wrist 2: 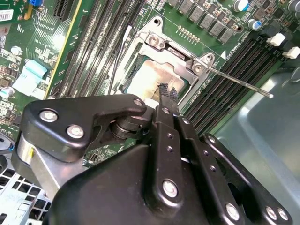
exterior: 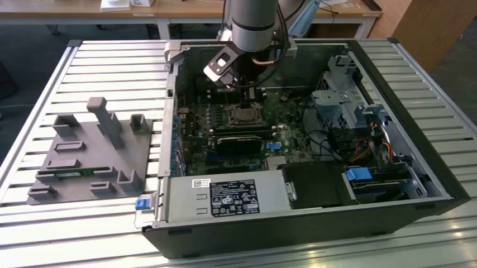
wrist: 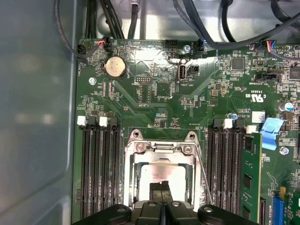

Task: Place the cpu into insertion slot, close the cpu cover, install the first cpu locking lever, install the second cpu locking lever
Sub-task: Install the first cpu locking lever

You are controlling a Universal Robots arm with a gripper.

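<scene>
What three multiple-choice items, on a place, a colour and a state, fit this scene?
1. Where is the cpu? A in the slot B on a shelf C in a drawer
2. What colour is the board? A red B green C white
3. The gripper is: A wide open B shut C around a cable
1 A: its silvery top shows inside the slot. 2 B: green all around the slot. 3 B: its fingers touch.
</scene>
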